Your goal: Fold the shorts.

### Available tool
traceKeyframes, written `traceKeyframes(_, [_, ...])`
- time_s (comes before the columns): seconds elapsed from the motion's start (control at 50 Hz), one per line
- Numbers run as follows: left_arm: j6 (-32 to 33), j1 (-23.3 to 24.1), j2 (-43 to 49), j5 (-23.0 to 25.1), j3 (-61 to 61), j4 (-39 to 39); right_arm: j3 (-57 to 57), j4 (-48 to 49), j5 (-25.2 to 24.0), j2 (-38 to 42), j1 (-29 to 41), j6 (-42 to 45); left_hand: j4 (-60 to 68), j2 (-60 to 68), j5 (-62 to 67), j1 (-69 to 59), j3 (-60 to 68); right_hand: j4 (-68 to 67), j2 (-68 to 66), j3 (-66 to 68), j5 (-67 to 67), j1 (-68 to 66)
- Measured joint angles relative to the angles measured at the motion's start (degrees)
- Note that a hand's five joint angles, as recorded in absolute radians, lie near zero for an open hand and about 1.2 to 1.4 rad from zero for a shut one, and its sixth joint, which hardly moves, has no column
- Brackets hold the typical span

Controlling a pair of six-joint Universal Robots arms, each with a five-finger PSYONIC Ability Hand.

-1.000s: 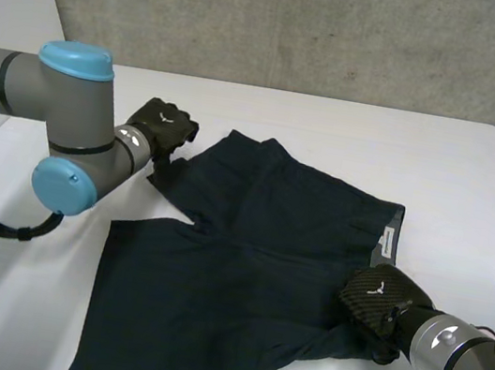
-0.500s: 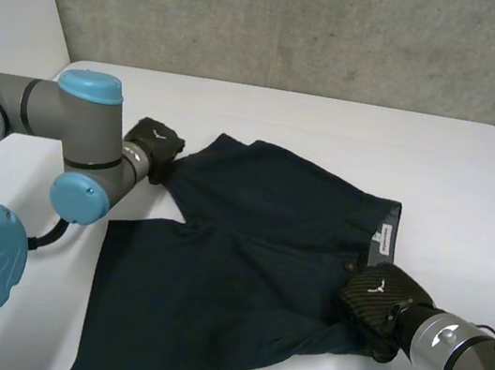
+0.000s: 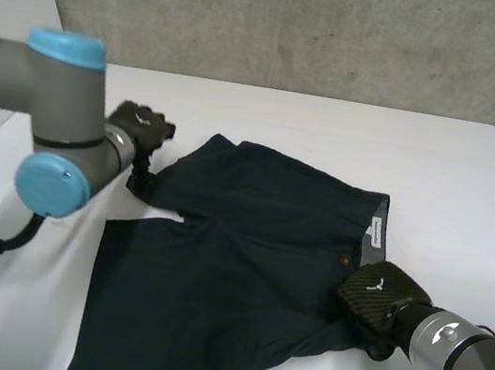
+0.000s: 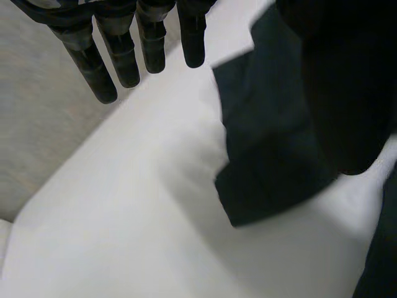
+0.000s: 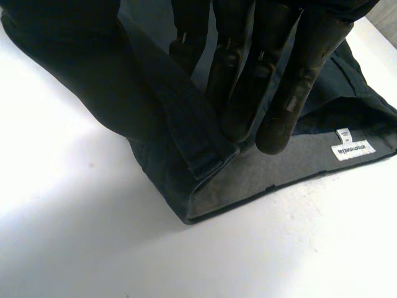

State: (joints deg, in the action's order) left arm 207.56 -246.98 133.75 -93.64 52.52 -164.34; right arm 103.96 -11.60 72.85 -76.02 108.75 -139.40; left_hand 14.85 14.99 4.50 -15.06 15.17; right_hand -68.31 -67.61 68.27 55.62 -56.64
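Dark navy shorts lie spread on the white table, waistband to the right with a white label, legs to the left. My left hand hovers at the far leg's hem corner. In the left wrist view its fingers are straight and bare, with the hem corner lying beside them on the table. My right hand rests on the near end of the waistband. Its fingers press into a fold of the waistband and pinch it, close to the label.
A grey concrete wall runs behind the table's far edge. My left arm's elbow hangs over the table's left side, close to the near leg of the shorts. Bare white table lies beyond the shorts and to their right.
My left hand drew the far leg's hem to the left, flattening that leg, then let the cloth go and opened. The right hand has stayed on the waistband.
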Motion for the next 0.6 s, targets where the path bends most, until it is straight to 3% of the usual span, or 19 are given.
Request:
traceKeyframes(0.08, [-5.23, 0.01, -7.01, 0.45, 6.1, 0.18, -0.24, 0.47, -1.12, -0.01, -0.85, -2.23, 0.0, 0.0, 0.0, 0.0, 0.0, 0.0, 0.0, 0.0, 0.0, 0.0])
traceKeyframes(0.18, [-12.77, 1.51, -19.48, 2.83, 22.2, 1.55, -0.74, 2.77, -2.45, -0.06, -3.36, -6.95, 0.0, 0.0, 0.0, 0.0, 0.0, 0.0, 0.0, 0.0, 0.0, 0.0])
traceKeyframes(0.32, [-15.53, 6.57, -32.61, 5.66, 44.55, 3.64, -1.06, 5.06, -2.74, -0.09, -5.51, -9.76, 0.0, 0.0, 0.0, 0.0, 0.0, 0.0, 0.0, 0.0, 0.0, 0.0])
traceKeyframes(0.44, [-15.6, 9.77, -36.06, 5.44, 54.51, 3.11, -0.88, 5.51, -2.66, -0.09, -5.74, -9.85, 0.0, 0.0, 0.0, 0.0, 0.0, -0.01, 0.0, 0.0, 0.0, 0.0])
traceKeyframes(0.6, [-15.98, 10.48, -32.89, 3.91, 57.48, -1.85, -0.43, 5.76, -2.62, -0.09, -5.62, -9.81, 1.72, 2.03, 1.95, -2.2, 1.51, -0.01, 0.0, 0.0, 0.0, 0.0])
